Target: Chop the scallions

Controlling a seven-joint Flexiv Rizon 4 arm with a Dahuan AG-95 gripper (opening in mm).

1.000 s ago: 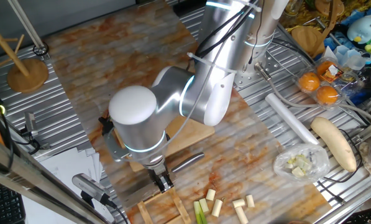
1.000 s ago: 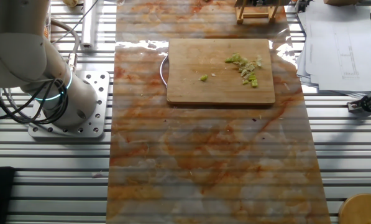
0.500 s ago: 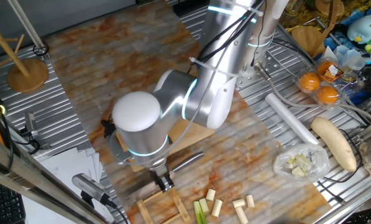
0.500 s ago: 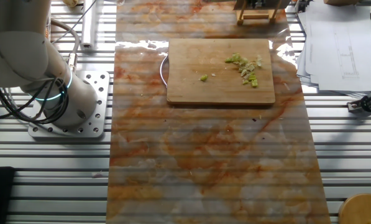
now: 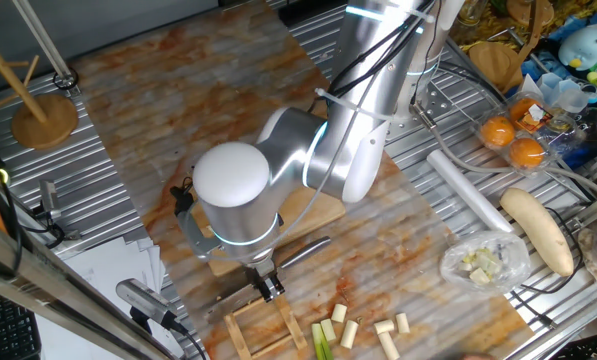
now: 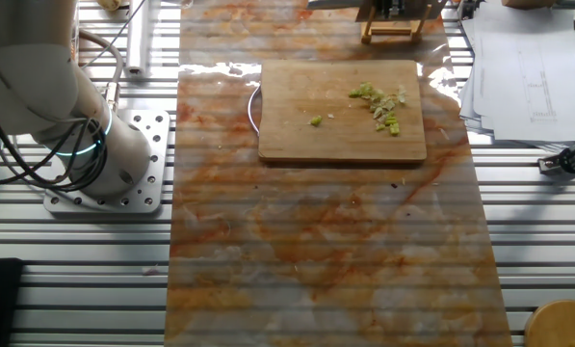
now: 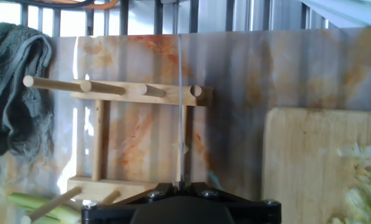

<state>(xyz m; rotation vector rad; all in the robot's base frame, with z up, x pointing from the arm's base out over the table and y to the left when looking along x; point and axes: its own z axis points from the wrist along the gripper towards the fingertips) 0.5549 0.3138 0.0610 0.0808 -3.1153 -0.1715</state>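
My gripper [image 5: 268,288] is shut on a knife [image 5: 303,253] and hangs low over the wooden knife rack [image 5: 263,330] near the table's front edge. In the hand view the knife's thin blade [image 7: 180,112] runs straight up from my gripper [image 7: 180,186], crossing the rack [image 7: 138,93]. Chopped scallions [image 6: 378,101] lie on the wooden board [image 6: 340,130]; in the hand view they [image 7: 359,180] sit at the right on the board [image 7: 303,162]. Short scallion stalk pieces [image 5: 363,328] lie beside the rack. The arm hides most of the board [image 5: 313,215].
A large pale banana-shaped vegetable [image 5: 538,230], a plastic bag of pieces [image 5: 483,262], a white roller [image 5: 468,190] and oranges [image 5: 513,140] lie at the right. A grey cloth [image 7: 17,99] lies left of the rack. The robot base [image 6: 104,164] stands left of the board.
The arm has shifted slightly right and down towards the rack with the knife. In the other fixed view the rack at the top edge has shifted a little.
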